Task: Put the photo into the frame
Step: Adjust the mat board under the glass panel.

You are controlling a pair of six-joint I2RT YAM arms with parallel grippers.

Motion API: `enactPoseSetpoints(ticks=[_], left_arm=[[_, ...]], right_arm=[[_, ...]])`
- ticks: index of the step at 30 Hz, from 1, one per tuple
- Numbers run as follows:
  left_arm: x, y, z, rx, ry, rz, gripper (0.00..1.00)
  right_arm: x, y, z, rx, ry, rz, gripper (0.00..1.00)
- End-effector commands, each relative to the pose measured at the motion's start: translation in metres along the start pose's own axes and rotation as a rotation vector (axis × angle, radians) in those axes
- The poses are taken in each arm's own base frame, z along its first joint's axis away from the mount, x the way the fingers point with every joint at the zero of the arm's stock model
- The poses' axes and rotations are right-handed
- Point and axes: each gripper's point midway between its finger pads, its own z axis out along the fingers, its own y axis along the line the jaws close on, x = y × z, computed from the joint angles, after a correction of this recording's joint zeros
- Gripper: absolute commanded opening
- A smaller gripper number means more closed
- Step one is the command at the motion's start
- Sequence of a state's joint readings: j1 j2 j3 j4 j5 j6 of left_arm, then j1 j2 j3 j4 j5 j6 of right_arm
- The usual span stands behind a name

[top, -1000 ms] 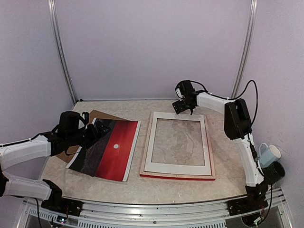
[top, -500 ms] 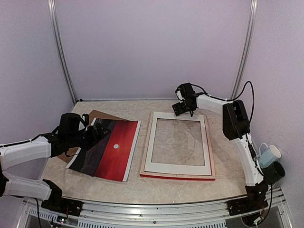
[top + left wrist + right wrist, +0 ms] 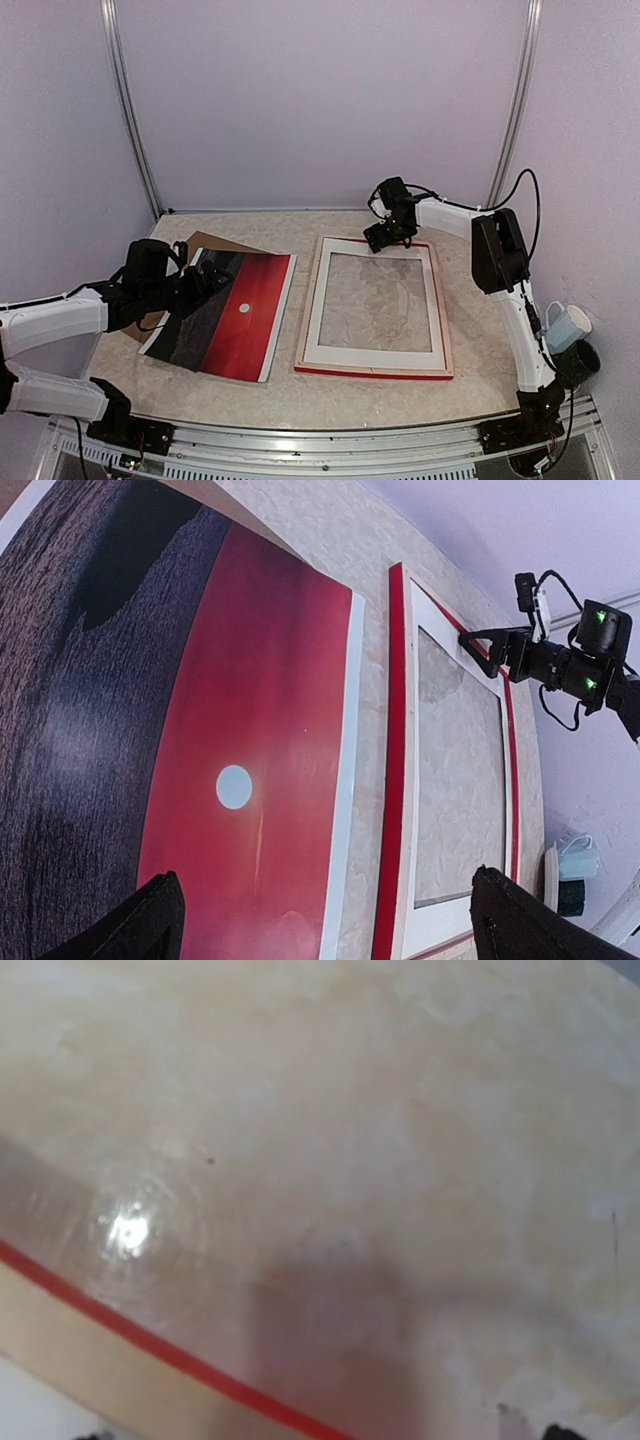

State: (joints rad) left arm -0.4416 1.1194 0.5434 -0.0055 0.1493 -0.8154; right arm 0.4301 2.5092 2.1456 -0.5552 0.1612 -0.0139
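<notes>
Right gripper (image 3: 380, 238) has dropped over the last second onto the far rim of the frame (image 3: 372, 372), jaws wide, holding nothing; contact unclear. Left gripper (image 3: 205, 282) hovers wide open and empty over the photo (image 3: 245, 315), which lies face up left of the frame. Insertion not yet begun.

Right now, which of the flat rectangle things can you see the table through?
The red frame, on the right under the white mat. The photo and brown board are solid.
</notes>
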Motion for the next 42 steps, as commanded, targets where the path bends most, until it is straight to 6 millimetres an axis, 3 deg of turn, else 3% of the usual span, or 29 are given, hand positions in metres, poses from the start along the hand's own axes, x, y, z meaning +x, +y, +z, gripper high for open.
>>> enactPoseSetpoints(ticks=[1,5,9,13,18,24,34,39,42], left_arm=[[0.001,-0.006,-0.001,0.025,-0.011,0.003,0.98],[0.001,-0.009,0.000,0.031,-0.010,0.003,0.98],[0.002,-0.010,0.001,0.029,-0.007,0.006,0.98],[0.000,-0.011,0.002,0.028,-0.010,0.007,0.98],[-0.006,-0.010,0.003,0.002,-0.023,0.025,0.99],[-0.018,-0.002,0.003,-0.053,-0.032,0.036,0.99],[-0.035,0.026,-0.007,-0.090,-0.062,-0.011,0.99],[-0.019,0.007,-0.017,-0.034,-0.041,0.055,0.99],[-0.005,-0.012,-0.026,-0.003,-0.025,0.159,0.99]], right_arm=[[0.016,0.002,-0.003,-0.010,0.065,-0.030,0.96],[-0.004,-0.006,-0.013,0.018,0.016,-0.007,0.97],[-0.033,-0.008,-0.035,0.001,-0.064,0.006,0.97],[-0.057,-0.004,-0.062,-0.057,-0.130,0.025,0.99],[-0.071,0.006,-0.093,-0.150,-0.171,0.088,0.99],[-0.066,0.053,-0.122,-0.344,-0.172,0.148,0.99],[-0.042,0.166,-0.179,-0.654,-0.150,0.249,0.99],[-0.028,0.219,-0.207,-0.748,-0.144,0.184,0.99],[-0.014,0.233,-0.209,-0.758,-0.121,0.148,0.99]])
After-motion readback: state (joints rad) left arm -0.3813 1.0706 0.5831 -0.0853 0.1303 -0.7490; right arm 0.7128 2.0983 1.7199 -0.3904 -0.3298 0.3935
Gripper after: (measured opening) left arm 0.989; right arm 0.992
